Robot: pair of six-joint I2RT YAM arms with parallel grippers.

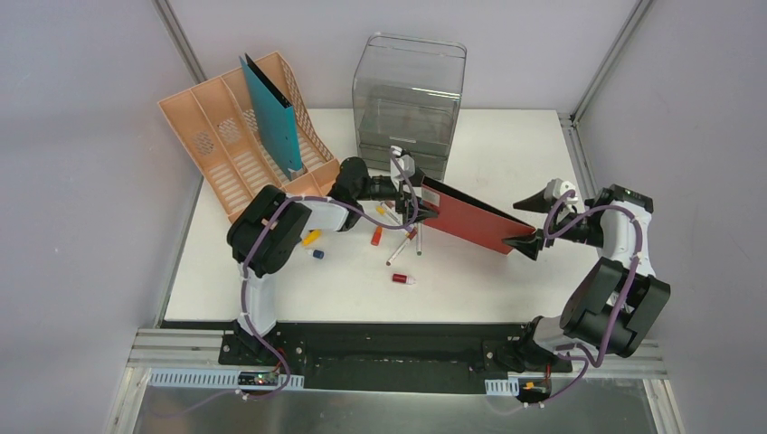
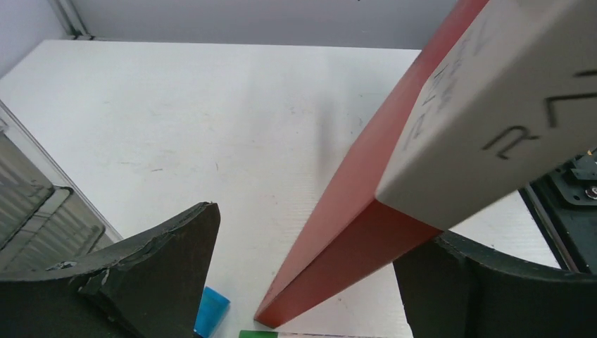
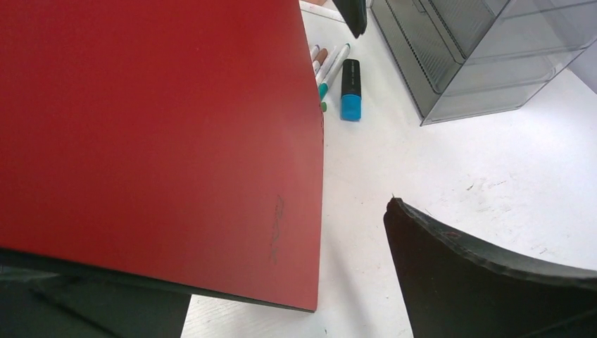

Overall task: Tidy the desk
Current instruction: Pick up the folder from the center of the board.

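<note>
Top external view shows you the desk under everything: a flat white top running from the arm bases to the back wall. At its far edge stand the clear drawer box and, to the left, the peach file rack with a teal folder upright in one slot. Mid-desk, the red folder stands tilted on its long edge. The left gripper is at its far-left end and the right gripper at its near-right corner. Loose markers lie just beside that left end. Treat the folder as unsecured, since neither gripper appears clamped on it. If you withdraw either arm, it may topple flat onto the markers or slide on the smooth top. If you push it sideways, its lower edge is likely to sweep the markers, and the blue highlighter near the drawer box, toward the desk edge. Check the fingers next. In the left wrist view they are wide apart, and the folder's corner and white spine label pass between them. The folder sits close against the finger at the view's right and clear of the other finger. In the right wrist view the fingers are also apart — one finger lies under the red cover, apparently touching it, while the other stands clear of the cover's edge, with bare desk between.
</note>
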